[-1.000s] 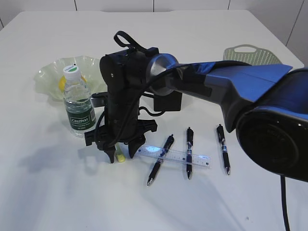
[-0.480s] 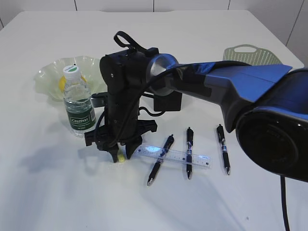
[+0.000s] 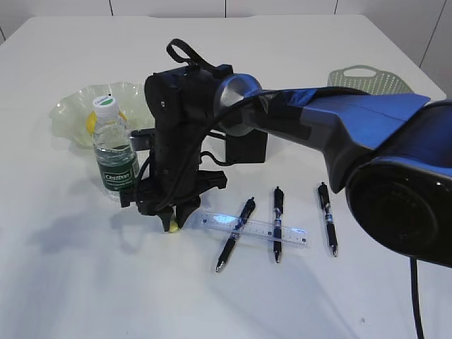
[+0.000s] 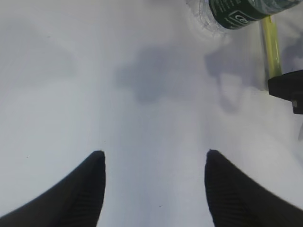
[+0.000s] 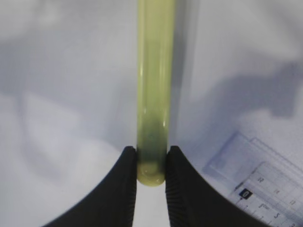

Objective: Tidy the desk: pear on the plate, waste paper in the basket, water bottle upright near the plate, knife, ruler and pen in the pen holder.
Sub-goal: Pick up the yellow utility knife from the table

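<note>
Your right gripper [image 5: 150, 165] is pinching the yellow-green knife [image 5: 152, 94] at its end, jaws tight on both sides, just left of the ruler [image 3: 254, 227] on the table [image 3: 70, 282]. Left gripper [image 4: 154, 189] is sitting wide apart over bare table, holding nothing. You're seeing the water bottle [image 3: 115, 152] standing upright beside the plate [image 3: 70, 109].

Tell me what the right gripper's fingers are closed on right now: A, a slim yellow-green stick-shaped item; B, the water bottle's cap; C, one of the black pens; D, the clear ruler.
A: in the right wrist view the right gripper has both fingers pressed against the end of the slim yellow-green item, while the clear ruler lies apart to one side.
</note>
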